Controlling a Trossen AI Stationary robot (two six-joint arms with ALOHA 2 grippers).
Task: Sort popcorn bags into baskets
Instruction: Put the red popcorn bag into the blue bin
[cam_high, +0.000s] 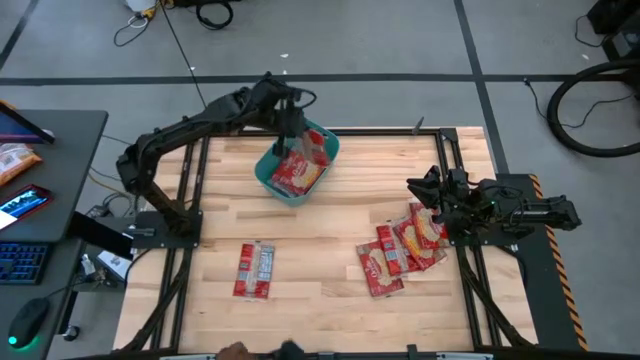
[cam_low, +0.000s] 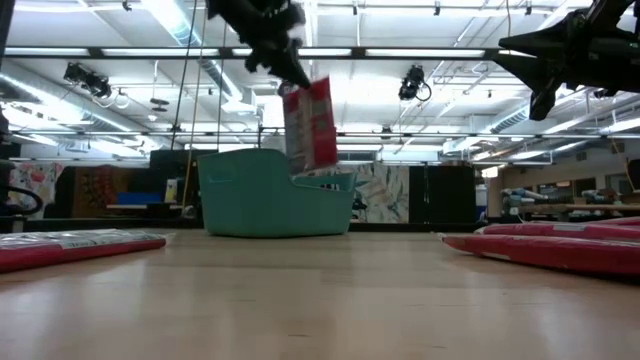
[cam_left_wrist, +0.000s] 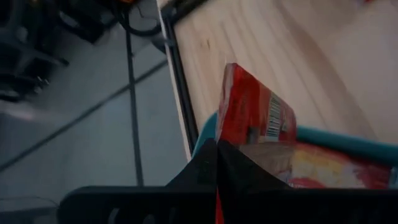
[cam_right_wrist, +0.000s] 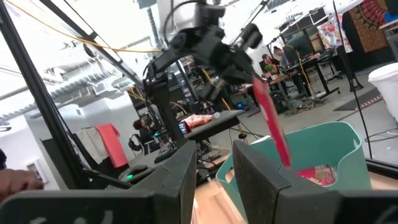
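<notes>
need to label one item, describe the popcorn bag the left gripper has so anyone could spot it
Find the teal tub at the far side of the table. Above it the left gripper is shut on a red popcorn bag that hangs upright. It is the only bag in the air; the others lie in the tub or on the table.

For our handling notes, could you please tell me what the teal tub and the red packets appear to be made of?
Teal rectangular tub: probably moulded plastic, with uniform colour, rounded corners and a matte look. Flat red popcorn packets: apparently thin printed paper or film; the one hanging from the left end effector stays flat with crisp edges.
</notes>
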